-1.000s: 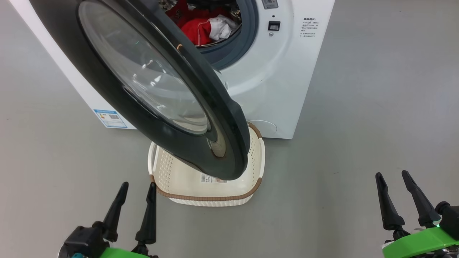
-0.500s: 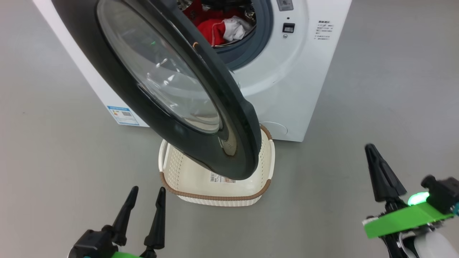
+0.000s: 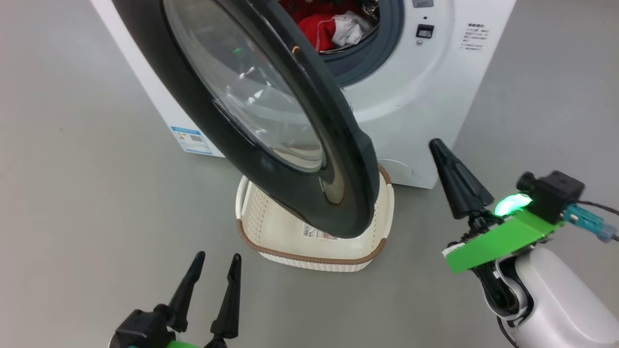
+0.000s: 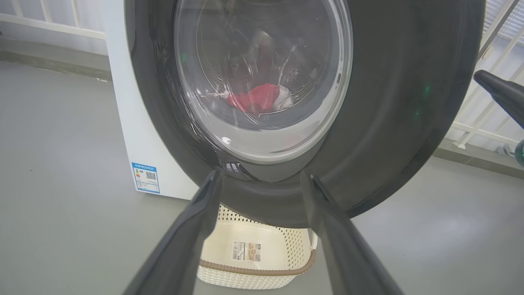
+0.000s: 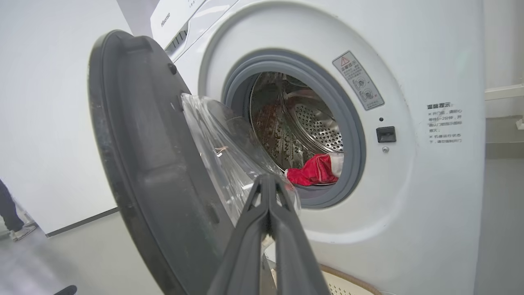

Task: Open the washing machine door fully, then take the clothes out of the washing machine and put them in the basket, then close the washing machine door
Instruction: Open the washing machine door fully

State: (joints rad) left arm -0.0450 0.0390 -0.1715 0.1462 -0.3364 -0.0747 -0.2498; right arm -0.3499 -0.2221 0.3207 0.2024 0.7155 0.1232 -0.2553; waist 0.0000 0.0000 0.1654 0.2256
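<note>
- The right gripper [image 3: 440,150] is seen with its two fingers pressed together and nothing between them. It is held in the air beside the lower edge of the washing machine door [image 3: 348,159], apart from it.
- In the right wrist view, the closed tips of the right gripper [image 5: 268,184] are lined up in front of the door's bulging glass. The clothes [image 5: 315,170] are seen just beyond, a red bunch with some white cloth, lying at the lip of the steel drum.
- The left gripper [image 3: 217,258] is held low with its fingers spread apart and empty. In its wrist view the door's black rim is faced, untouched.
- The door is swung partly out from the washing machine [image 3: 416,92] and hangs over the basket [image 3: 309,258].
- The basket is set on the floor [image 3: 72,193] against the machine's front, with only a label on its bottom.
- The floor is plain grey. A blue sticker [image 3: 191,140] is carried low on the machine.
- A white wall [image 5: 41,102] is seen to the side, and a person's leg [image 5: 8,209] at its foot.
</note>
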